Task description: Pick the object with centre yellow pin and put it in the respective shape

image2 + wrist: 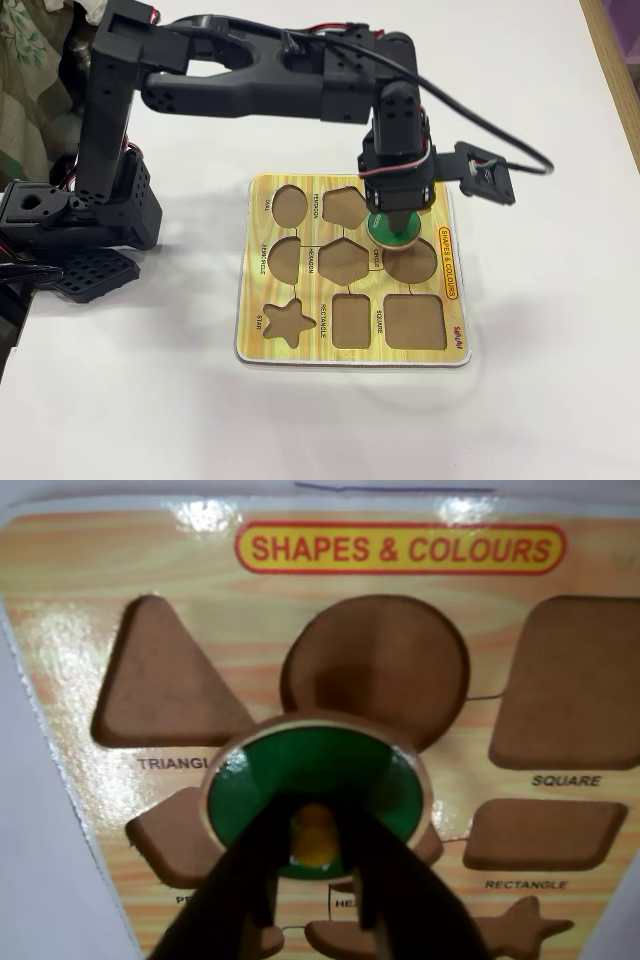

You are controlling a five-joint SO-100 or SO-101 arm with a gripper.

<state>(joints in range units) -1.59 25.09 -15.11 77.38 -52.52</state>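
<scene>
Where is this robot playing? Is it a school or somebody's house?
Hard to say for sure. It looks like a home or hobby desk: a plain white table, a small black arm whose gripper holds a green disc over a children's shapes puzzle board, and patterned cloth at the corner.
</scene>
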